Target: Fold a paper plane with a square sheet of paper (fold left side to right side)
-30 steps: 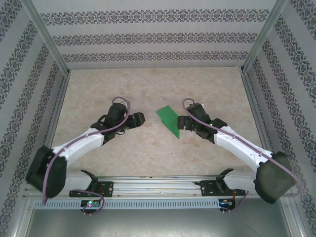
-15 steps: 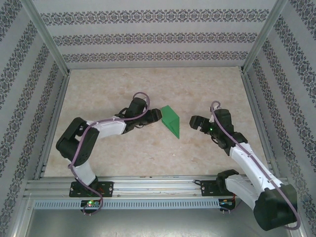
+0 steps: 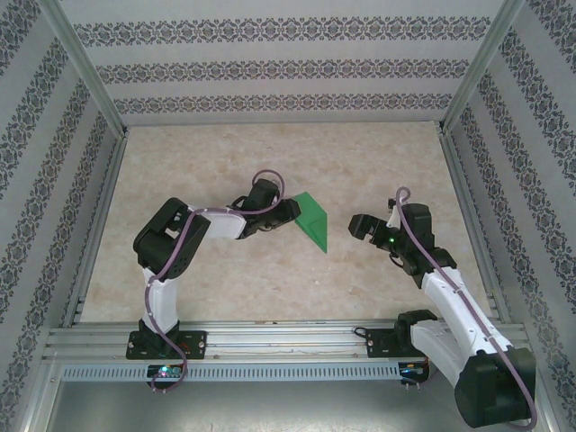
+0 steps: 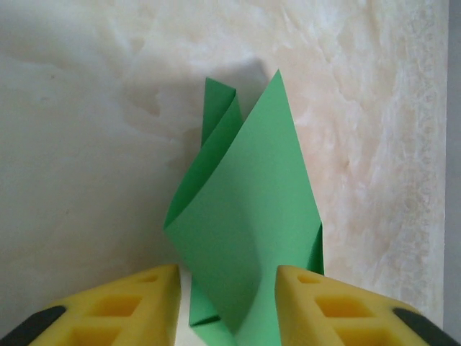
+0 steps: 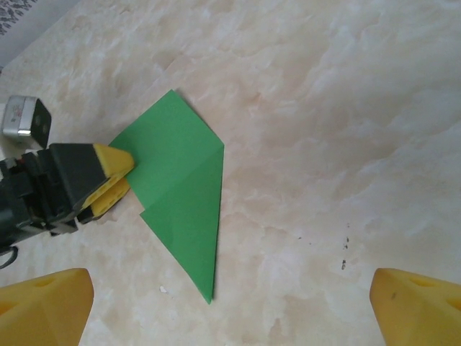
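Left wrist view: paper plane (image 4: 245, 216) half-made — a flap stands lifted between left gripper's (image 4: 228, 303) 2 spread pads (image 4: 137, 306) (right gripper (image 3: 358, 227) also spread); left-to-right fold looks unfinished.

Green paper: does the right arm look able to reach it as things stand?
Probably yes: only bare table lies between the open right gripper and the paper; the left gripper is at its opposite side.

One folded green paper (image 3: 310, 219), two claws, the left claw (image 3: 292, 209) and right claw (image 3: 355, 226), one desk (image 3: 225, 157).
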Available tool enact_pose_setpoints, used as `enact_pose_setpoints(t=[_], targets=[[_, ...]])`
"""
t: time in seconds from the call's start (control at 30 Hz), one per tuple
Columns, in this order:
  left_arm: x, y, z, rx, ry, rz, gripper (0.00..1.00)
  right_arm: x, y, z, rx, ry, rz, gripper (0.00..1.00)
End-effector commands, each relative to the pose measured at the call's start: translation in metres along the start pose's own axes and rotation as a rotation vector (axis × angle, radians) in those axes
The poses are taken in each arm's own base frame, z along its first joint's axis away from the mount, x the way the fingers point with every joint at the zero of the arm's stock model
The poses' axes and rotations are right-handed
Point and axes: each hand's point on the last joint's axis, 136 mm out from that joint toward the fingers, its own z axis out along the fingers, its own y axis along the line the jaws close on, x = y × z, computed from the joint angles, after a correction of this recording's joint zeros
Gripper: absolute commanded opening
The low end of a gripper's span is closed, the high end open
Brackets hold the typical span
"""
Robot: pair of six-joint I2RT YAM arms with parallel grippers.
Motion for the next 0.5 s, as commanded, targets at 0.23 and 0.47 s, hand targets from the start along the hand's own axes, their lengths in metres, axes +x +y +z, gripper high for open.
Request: enact_pose_setpoints(t=[0.23,0.47], targets=[[-0.007,-0.026,0.004,0.097,-0.011,0.053,0.1,-0.005,0.019,0.003,-0.178,0.022,0.029,0.98],[-0.003,-0.047,-0.037,0.228,0.015,0.163,0.01,-0.005,0.042,0.007,-0.349,0.078,0.017,0.98]])
